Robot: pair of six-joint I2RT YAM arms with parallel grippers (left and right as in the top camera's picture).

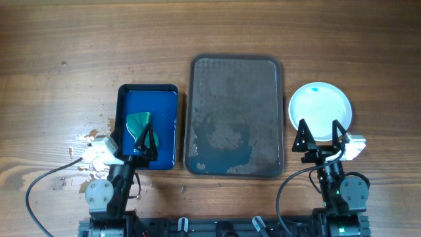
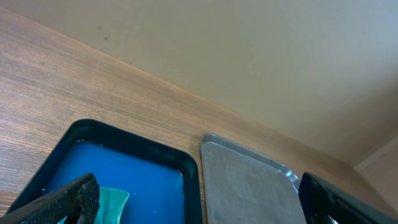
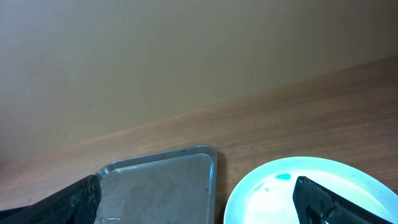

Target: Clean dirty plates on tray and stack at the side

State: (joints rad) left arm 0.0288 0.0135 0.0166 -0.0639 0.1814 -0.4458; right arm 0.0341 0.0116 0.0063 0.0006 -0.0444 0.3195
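A brown wooden table (image 1: 66,39) runs back to a plain beige wall (image 2: 249,50); broad wood shows behind the trays and out toward both side edges. The tray (image 1: 235,72) lies at the middle, its long sides running away from the arms, its mottled floor darker and wet-looking at the near left; only a narrow strip of wood parts it from the blue tray (image 1: 148,87) on its left. That one holds blue liquid (image 1: 164,112) and a teal cloth (image 1: 139,122) toward its left wall. Right of the tray, near but apart, the plate (image 1: 320,108) lies on the wood with a small blue smear (image 1: 314,89) at its far side; whether others lie beneath it cannot be told. The left gripper (image 1: 147,135) hangs over the blue tray's near part, just beside the cloth, jaws spread and gripping nothing; the right gripper (image 1: 320,125) hangs over the plate's near rim, jaws wide apart, grasping nothing. Pale flecks (image 1: 87,137) dot the wood left of the blue tray.
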